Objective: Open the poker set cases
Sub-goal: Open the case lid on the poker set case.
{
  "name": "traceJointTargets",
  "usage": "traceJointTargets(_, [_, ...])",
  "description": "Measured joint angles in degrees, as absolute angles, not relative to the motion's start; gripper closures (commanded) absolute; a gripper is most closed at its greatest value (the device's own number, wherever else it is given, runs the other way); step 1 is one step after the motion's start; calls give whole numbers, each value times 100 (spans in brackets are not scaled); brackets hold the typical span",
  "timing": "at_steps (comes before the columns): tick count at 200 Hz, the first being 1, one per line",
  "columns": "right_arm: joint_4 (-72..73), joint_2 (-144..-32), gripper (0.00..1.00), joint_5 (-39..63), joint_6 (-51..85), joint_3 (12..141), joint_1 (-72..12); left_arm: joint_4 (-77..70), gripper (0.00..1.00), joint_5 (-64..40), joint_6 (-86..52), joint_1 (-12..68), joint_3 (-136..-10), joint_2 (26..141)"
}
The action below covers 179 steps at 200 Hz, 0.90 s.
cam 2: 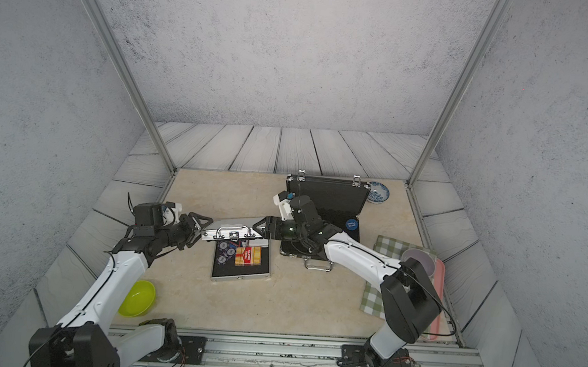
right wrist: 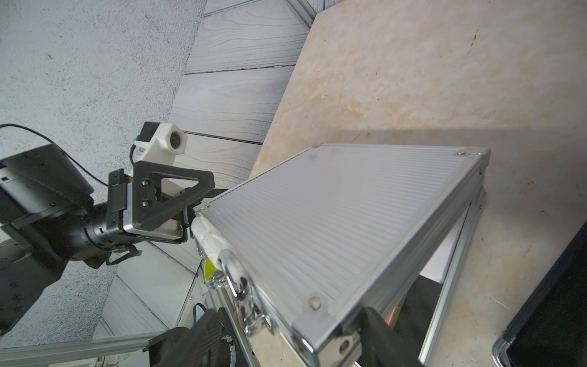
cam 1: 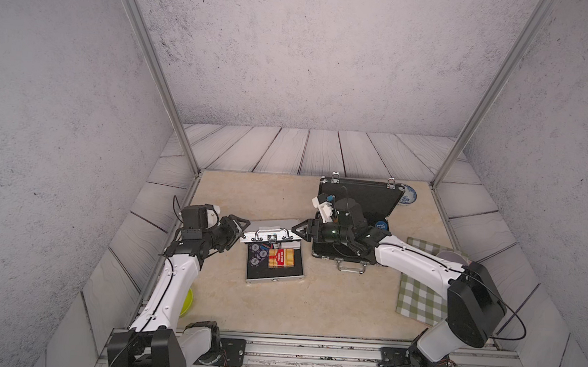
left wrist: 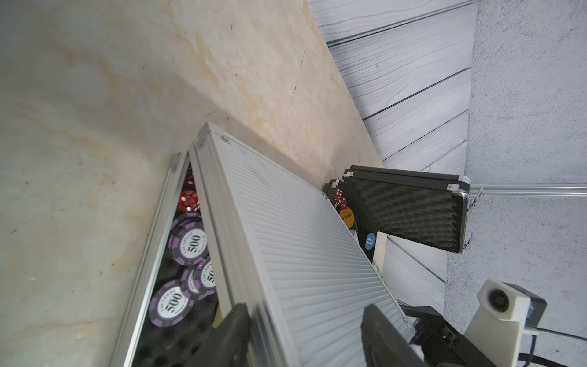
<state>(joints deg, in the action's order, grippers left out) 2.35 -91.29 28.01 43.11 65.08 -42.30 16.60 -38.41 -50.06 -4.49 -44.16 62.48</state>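
Silver case (cam 1: 274,277) sits mid-surface, black case (cam 1: 365,199) open at 1 o'clock; left jaws and right jaws clamp the half-raised silver lid's 9 and 3 o'clock ends; only the left wrist view resolves red dice (left wrist: 188,200) inside.

Both top views are looking steeply down from high above the base rail (cam 1: 310,348), facing the back wall (cam 1: 311,52) and sharing the whole table (cam 1: 284,197). The left wrist camera (right wrist: 165,139) is riding close over the silver case (left wrist: 301,254), looking along its lid toward the black case (left wrist: 413,206) at the frame's right. The right wrist camera (left wrist: 505,302) is sitting equally close at the lid's opposite end, facing the left gripper (right wrist: 198,206) at the frame's left; both wrist views are sharing that lid.
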Motion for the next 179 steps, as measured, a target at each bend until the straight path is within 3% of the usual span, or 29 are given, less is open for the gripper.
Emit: traceJointTargets(179, [-178, -9129, 32, 3009, 5408, 7002, -4150, 1553, 41, -3785, -5983, -484, -4783, 6230])
